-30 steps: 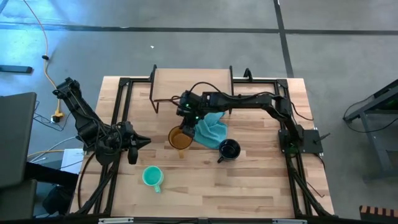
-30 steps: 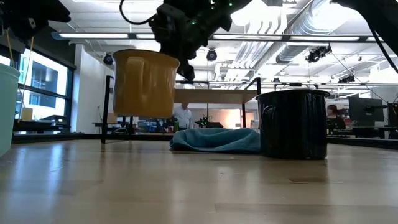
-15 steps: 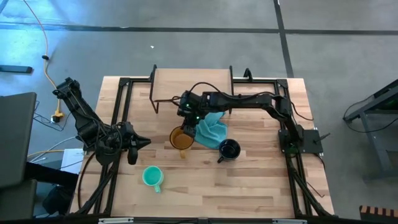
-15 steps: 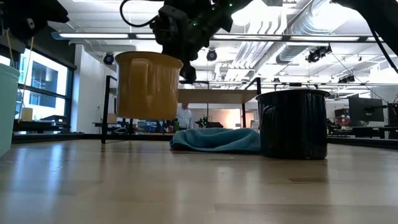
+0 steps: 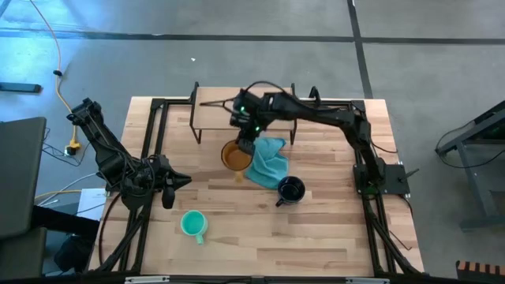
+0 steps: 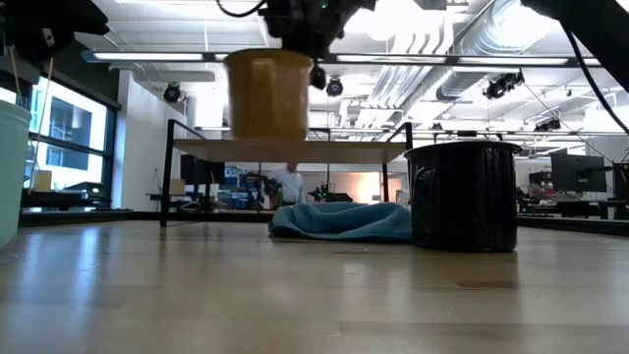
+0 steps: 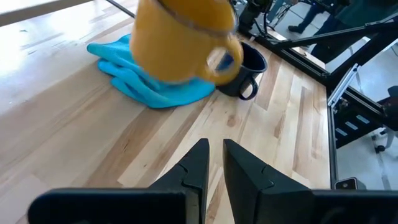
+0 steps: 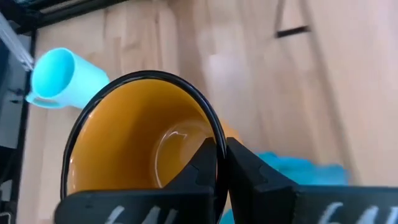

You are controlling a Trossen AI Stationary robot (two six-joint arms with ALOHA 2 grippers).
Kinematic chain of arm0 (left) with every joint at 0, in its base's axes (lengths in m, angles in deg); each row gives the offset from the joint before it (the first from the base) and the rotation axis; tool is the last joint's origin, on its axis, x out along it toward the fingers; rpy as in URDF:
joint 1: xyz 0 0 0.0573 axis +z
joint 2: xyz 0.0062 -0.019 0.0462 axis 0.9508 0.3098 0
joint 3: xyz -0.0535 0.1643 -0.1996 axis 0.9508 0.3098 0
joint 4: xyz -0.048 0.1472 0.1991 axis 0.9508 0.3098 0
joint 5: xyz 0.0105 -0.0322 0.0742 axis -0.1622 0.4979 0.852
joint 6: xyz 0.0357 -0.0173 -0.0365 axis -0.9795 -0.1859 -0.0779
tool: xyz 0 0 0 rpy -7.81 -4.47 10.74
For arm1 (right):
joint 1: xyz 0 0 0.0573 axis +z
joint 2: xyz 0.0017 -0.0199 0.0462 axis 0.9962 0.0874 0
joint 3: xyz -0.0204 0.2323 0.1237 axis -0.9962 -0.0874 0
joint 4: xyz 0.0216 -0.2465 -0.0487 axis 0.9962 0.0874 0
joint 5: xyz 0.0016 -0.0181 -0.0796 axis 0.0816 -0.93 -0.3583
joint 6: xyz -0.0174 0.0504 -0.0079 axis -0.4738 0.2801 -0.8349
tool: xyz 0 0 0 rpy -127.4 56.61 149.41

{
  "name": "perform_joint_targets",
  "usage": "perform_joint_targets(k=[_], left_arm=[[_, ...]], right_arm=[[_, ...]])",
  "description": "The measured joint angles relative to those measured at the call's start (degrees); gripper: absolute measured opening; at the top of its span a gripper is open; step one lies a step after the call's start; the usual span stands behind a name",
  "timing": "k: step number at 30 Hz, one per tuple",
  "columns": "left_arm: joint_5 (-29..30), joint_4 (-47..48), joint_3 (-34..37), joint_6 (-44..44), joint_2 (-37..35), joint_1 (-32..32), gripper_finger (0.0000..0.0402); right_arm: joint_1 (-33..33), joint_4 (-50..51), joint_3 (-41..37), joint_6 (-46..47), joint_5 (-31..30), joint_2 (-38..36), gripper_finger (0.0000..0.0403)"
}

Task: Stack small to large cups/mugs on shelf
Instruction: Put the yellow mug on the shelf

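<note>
The amber mug (image 5: 234,155) hangs lifted in my right gripper (image 8: 221,152), just near of the shelf (image 5: 243,102). In the low view the amber mug (image 6: 267,93) has its base about level with the shelf board (image 6: 285,150). The dark mug (image 5: 290,189) and the teal mug (image 5: 192,224) stand upright on the table. My left gripper (image 7: 214,155) is shut and waits at the table's left, pointing toward the mugs. My right gripper holds the amber mug by its rim (image 8: 214,134), on the far side opposite the handle (image 7: 224,56). One finger is inside the mug and one outside, coming from above. The mug is lifted clear of the table and hangs roughly upright.
A light blue cloth (image 5: 268,162) lies crumpled between the amber mug and the dark mug (image 6: 462,197). The shelf's black legs (image 5: 196,122) stand near the table's far edge. Bare tabletop (image 5: 331,229) shows toward the near edge.
My right gripper has risen and moved toward the table's far edge, carrying the amber mug from low over the table to about the height of the shelf board and closer to the shelf. Its hold is unchanged.
</note>
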Motion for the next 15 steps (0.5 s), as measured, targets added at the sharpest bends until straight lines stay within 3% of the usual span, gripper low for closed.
perform_joint_targets(k=[7,15], left_arm=[[0.00,-0.02,0.00,-0.06,0.00,0.00,0.0037],[-0.02,0.33,0.00,-0.34,0.02,0.00,0.0037]], right_arm=[[-4.91,14.73,10.18,-4.47,-3.84,-0.02,0.0000],[-11.14,17.15,7.84,-5.56,-3.34,-4.63,0.0000]])
